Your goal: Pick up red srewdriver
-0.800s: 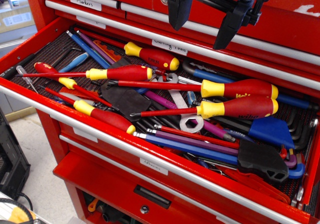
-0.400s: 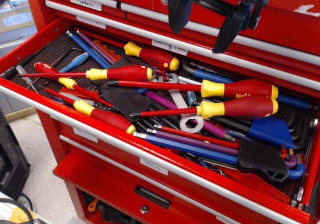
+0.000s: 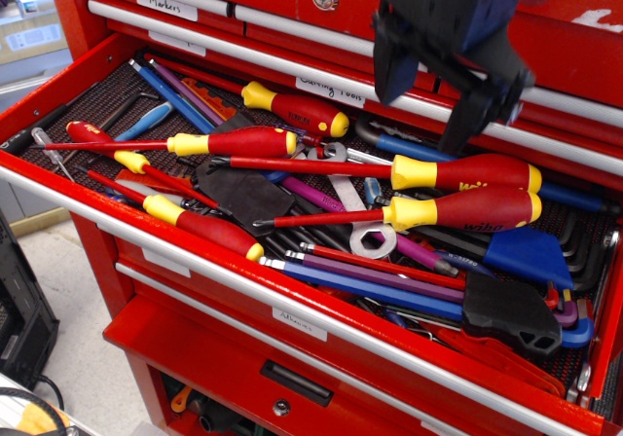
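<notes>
A red tool chest fills the view, its open drawer (image 3: 58, 100) crammed with tools on a dark liner. The gripper (image 3: 428, 115), fingers spread and empty, has dropped and swung toward 3 o'clock since 0.8 s ago, and now hangs above the 2 big handles, apparently lining up a descent. The red srewdriver (image 3: 458, 208) lies flat at about 4 o'clock from frame centre, handle toward 3 o'clock, shaft toward 9 o'clock. Its slimmer twin (image 3: 465, 173) lies just beside it at 12 o'clock, leaving no gap for a finger. A blue hex-key holder (image 3: 531, 253) crowds the 5 o'clock side, and a ring spanner (image 3: 373, 239) sits beneath the shaft
</notes>
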